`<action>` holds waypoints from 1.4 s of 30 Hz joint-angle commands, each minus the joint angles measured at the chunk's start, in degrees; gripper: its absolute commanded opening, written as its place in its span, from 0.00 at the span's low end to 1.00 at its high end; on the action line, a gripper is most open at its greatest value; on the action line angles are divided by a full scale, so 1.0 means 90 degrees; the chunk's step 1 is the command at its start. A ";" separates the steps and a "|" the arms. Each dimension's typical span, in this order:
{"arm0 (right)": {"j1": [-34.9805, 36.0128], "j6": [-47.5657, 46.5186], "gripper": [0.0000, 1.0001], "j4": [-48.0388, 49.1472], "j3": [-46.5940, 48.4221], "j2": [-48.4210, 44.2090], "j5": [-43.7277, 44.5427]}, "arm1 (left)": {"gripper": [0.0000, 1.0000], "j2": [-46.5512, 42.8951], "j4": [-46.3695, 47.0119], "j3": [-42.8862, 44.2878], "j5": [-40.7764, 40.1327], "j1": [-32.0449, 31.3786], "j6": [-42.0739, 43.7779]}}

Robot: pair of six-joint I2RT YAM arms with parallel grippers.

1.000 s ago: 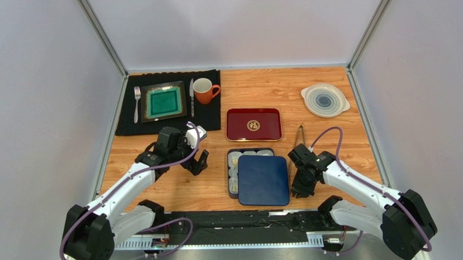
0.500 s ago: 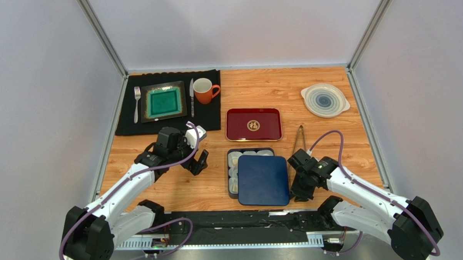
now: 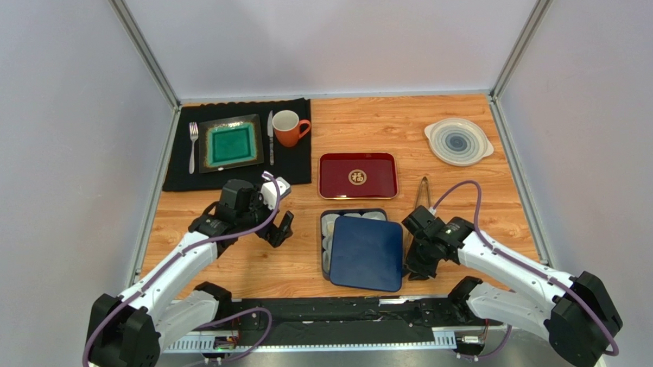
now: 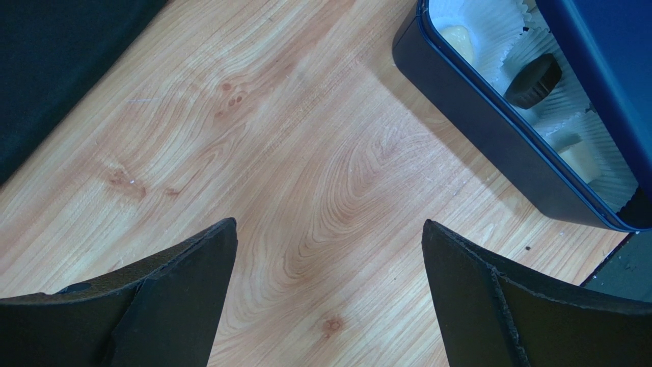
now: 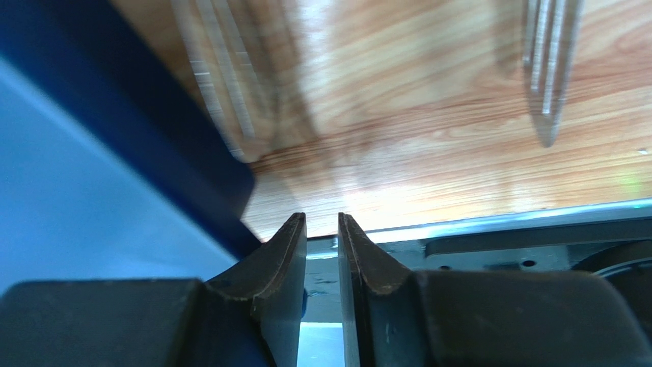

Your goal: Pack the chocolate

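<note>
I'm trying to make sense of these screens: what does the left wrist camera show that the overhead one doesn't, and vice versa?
Only the left wrist view: sweets up close, a dark chocolate and two cream ones in paper cups. Only the overhead: the red tray, orange mug, tongs and green plate. Both: the dark box, its blue lid, the wooden table.

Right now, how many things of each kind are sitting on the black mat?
Fork: 1
Knife: 1
Green plate: 1
Orange mug: 1
Total on the black mat: 4
</note>
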 commanded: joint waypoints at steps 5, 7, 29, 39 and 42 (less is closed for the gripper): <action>0.0042 0.0112 0.25 0.0174 0.0700 0.0207 0.0010 | 0.99 -0.0188 0.0080 0.0116 -0.0017 -0.0042 0.0087; 0.0042 0.0093 0.25 0.0174 0.0817 0.0246 0.0010 | 0.99 -0.0207 0.0080 0.0096 -0.0017 -0.0042 0.0087; 0.0460 -0.2386 0.70 -0.0059 0.1441 -0.1150 -0.0294 | 0.99 -0.0217 0.0040 0.0145 -0.0114 -0.0042 0.0127; 0.2697 -0.3013 0.75 -0.0528 0.1852 -0.0292 0.0184 | 0.99 -0.0149 -0.0028 0.0350 -0.0212 -0.0042 0.0185; 0.2951 -0.2808 0.79 -0.0734 0.1784 -0.0193 0.0476 | 0.99 -0.0120 -0.0028 0.0389 -0.0222 -0.0042 0.0185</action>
